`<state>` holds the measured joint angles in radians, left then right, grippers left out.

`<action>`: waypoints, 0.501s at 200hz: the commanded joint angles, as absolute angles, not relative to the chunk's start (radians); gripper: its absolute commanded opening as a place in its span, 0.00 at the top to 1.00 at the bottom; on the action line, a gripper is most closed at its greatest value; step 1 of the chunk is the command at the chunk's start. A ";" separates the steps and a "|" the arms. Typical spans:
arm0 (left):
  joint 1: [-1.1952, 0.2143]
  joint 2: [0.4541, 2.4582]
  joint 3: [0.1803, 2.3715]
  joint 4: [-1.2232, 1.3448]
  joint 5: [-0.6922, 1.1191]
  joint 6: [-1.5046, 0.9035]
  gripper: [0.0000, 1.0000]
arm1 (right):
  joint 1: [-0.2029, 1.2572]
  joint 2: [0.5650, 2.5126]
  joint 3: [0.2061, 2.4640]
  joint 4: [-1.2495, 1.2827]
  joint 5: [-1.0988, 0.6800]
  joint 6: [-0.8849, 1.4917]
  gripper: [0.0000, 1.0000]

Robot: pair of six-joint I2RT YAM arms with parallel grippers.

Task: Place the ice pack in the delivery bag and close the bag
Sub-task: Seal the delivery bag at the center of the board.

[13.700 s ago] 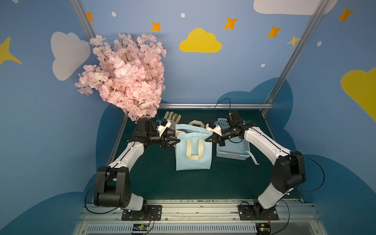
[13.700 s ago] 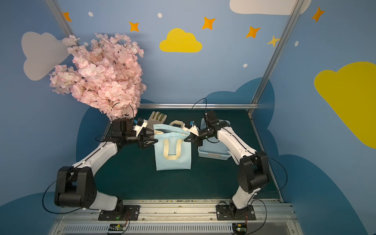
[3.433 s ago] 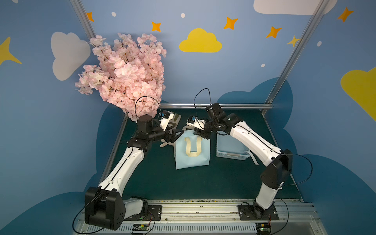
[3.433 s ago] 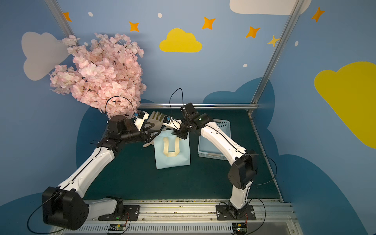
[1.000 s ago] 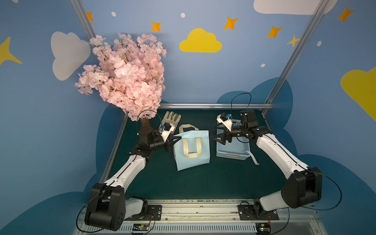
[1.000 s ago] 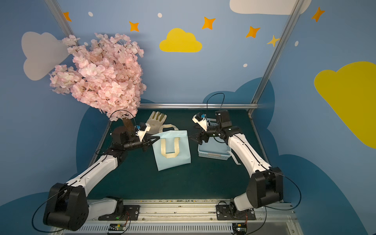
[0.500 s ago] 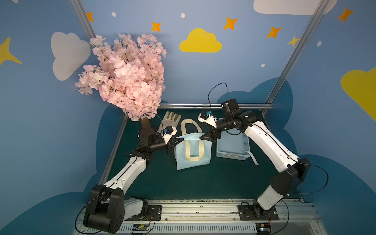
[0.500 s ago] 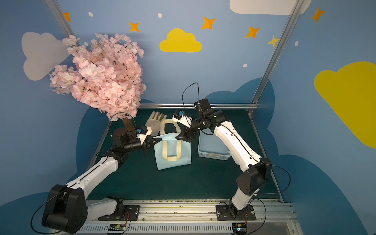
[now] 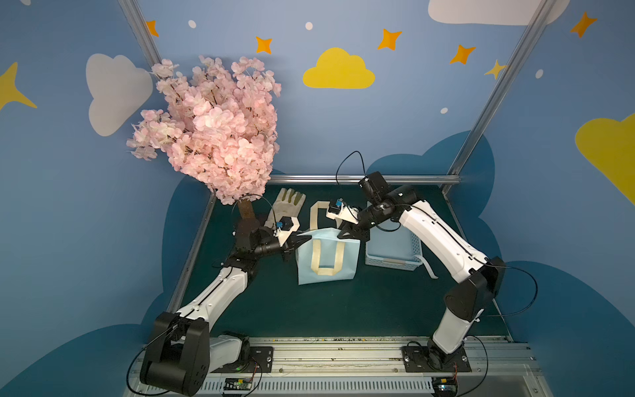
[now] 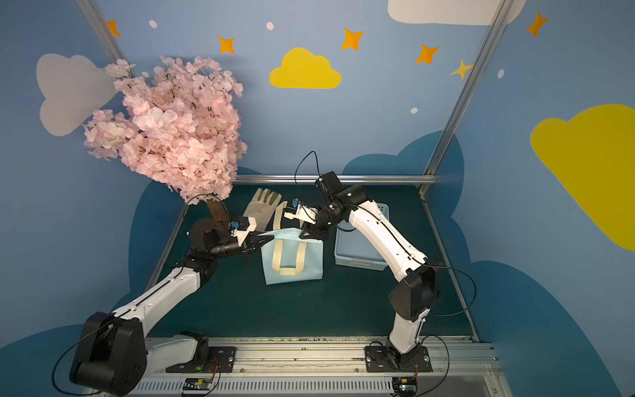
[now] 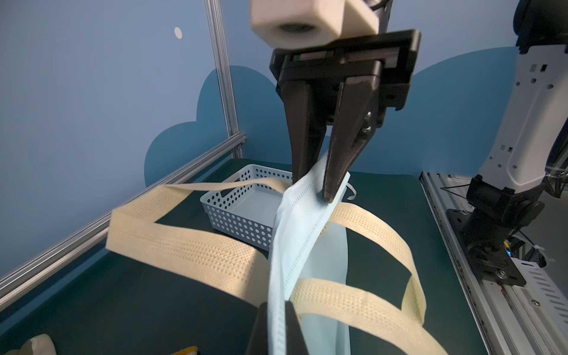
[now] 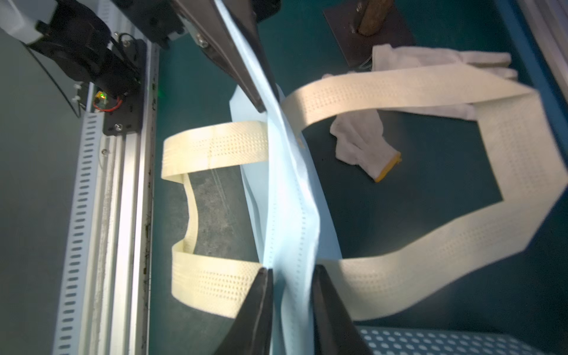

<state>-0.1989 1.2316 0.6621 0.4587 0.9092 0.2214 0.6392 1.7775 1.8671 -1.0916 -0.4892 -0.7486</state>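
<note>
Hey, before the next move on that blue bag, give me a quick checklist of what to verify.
1. Left gripper clamped on delivery bag rim: ok.
2. Right gripper pinching the rim's opposite end: not yet, fingers still apart around the rim.
3. Bag mouth open: not ok, layers pressed flat together.
4. Handles clear of the rim: ok, one flopped to each side.
5. Ice pack located: cannot tell, none in view.

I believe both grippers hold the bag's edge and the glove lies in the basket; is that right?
No: the glove lies on the table behind the bag, not in the basket, as both top views show. Only the left gripper holds the bag's edge; the right gripper is still partly open around it.
</note>
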 commanded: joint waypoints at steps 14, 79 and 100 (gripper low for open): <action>-0.197 1.207 0.652 0.582 0.896 0.176 0.97 | 0.643 1.726 1.836 -1.154 -0.340 -0.749 1.00; -0.196 1.223 0.662 0.600 0.914 0.161 0.97 | 0.631 1.684 1.774 -1.157 -0.332 -0.778 0.60; -0.198 1.225 0.664 0.607 0.917 0.158 0.98 | 0.626 1.698 1.772 -1.157 -0.321 -0.773 0.70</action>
<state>-0.2031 1.2320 0.6445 0.5179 0.9089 0.1711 0.6315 1.7016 1.7832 -1.1080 -0.3462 -0.7765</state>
